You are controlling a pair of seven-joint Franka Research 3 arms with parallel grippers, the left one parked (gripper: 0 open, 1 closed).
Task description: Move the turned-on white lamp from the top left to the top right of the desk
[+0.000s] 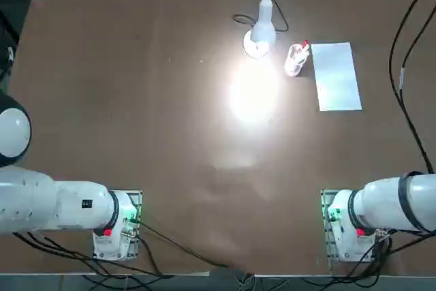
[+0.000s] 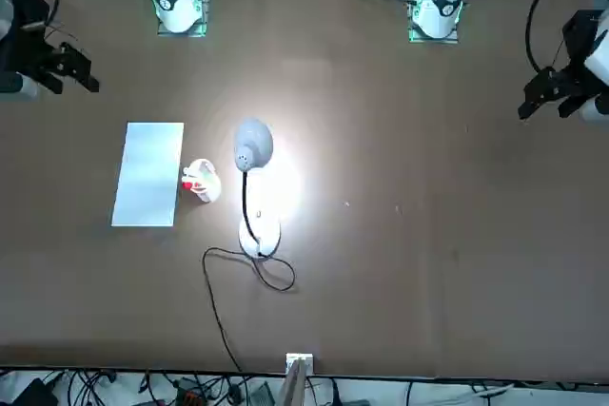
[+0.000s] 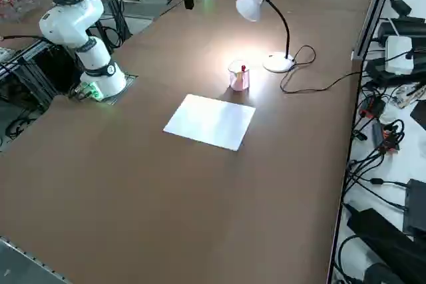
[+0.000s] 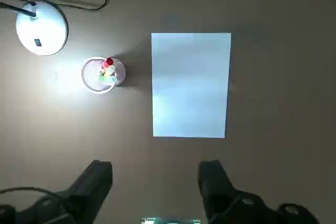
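The white lamp [image 1: 261, 32] stands lit at the far side of the desk [image 1: 136, 100], a little right of the middle, throwing a bright patch on the wood. Its round base [image 4: 41, 27] sits beside a small cup of pens [image 4: 102, 74], and its thin black cord [image 2: 271, 278] loops behind it toward the far edge. In the right side view the lamp's head [image 3: 251, 4] arches over on a curved neck. My right gripper [image 4: 156, 182] hangs high over the desk, on my side of the paper sheet. It is open and empty, well clear of the lamp.
A white paper sheet [image 1: 336, 76] lies flat just right of the pen cup [image 1: 296, 58]. Cables and plugs run along the desk's far edge [image 2: 304, 368]. My right arm's base [image 1: 347, 226] is bolted at the near right.
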